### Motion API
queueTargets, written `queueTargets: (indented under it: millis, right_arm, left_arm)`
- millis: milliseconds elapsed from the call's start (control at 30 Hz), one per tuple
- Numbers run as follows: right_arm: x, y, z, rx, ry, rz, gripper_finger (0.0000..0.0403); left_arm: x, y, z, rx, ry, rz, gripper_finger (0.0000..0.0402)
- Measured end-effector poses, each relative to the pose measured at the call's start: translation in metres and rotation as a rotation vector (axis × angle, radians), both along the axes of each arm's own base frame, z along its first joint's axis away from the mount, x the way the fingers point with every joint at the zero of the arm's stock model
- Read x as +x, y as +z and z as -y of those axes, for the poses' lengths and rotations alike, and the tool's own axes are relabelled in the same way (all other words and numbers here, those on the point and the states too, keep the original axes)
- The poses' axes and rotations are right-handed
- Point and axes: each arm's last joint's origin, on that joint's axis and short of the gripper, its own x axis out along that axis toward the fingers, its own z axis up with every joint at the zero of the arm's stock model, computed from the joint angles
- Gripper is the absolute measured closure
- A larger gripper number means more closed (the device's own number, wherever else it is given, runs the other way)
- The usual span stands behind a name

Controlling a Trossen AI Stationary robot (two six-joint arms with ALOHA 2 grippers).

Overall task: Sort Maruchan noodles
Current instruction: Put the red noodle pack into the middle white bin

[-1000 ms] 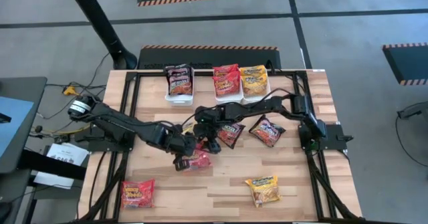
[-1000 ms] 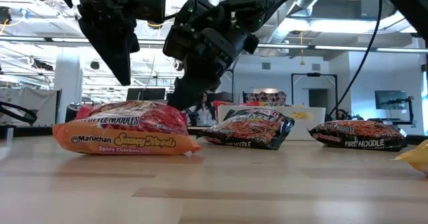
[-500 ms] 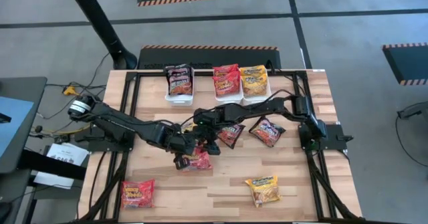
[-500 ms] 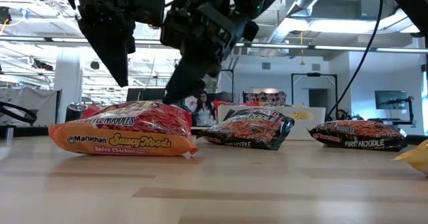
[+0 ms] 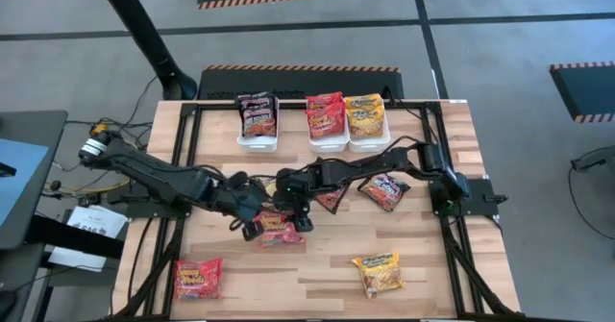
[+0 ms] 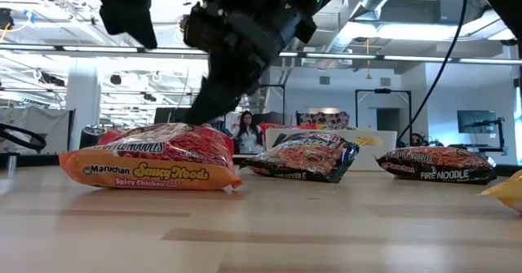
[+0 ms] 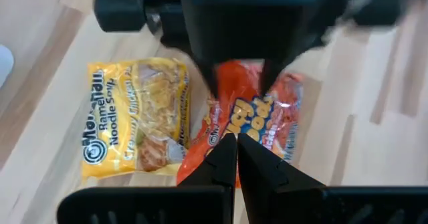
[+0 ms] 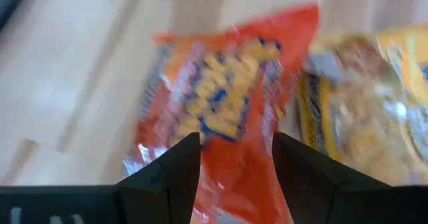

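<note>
Plastic is what worries me here. The red packet [image 6: 155,165] is a puffy, crinkly pillow of slick film, roughly square, lying flat on the wooden table [image 5: 423,255]. The right claw [image 8: 233,158] hangs right over it with its fingers about half open, narrower than the packet, gripping nothing yet. If those fingers close on the smooth top and not on an edge or a fold, I'd expect the film to slide out, or the packet to skate along the boards.

The left claw [image 7: 236,142] is just across the packet from it, fingers pressed together and empty. The two are close enough that one could knock the other.

Right beside the red packet, touching or overlapping it along one side, lies a yellow packet [image 7: 134,120] of the same glossy film. A sloppy pinch could catch both or drag it along.

Beyond the right claw sit two dark packets [image 6: 306,155] [image 6: 436,163], rumpled and shiny. Farthest off, at the back edge, stand three white bins [image 5: 256,145], hard and straight-sided, each with packets already in it.
</note>
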Motion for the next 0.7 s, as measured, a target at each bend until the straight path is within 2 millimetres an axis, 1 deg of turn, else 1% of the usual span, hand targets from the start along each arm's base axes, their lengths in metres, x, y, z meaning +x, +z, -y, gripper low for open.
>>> queueTargets:
  millis: [167,400,533,633,700]
  right_arm:
    - [-0.001,-0.002,0.000,-0.010,-0.009,-0.013,0.0191]
    - [-0.002,-0.004,-0.003,-0.009,-0.006,-0.038,0.0190]
    - [0.001,-0.026,-0.009,0.008,-0.006,-0.084,0.0190]
    - [0.003,-0.035,-0.011,0.032,-0.029,-0.115,0.0190]
    - [0.000,-0.036,-0.011,0.027,-0.049,-0.147,0.0192]
  left_arm:
    - [-0.005,0.009,-0.003,-0.005,0.020,0.045,0.0401]
    - [-0.005,0.009,-0.003,-0.011,0.030,0.046,0.0401]
    - [-0.005,0.008,-0.003,-0.009,0.038,0.046,0.0401]
    - [-0.005,0.008,-0.003,-0.011,0.039,0.043,0.0401]
    - [-0.006,0.008,-0.003,-0.011,0.039,0.042,0.0401]
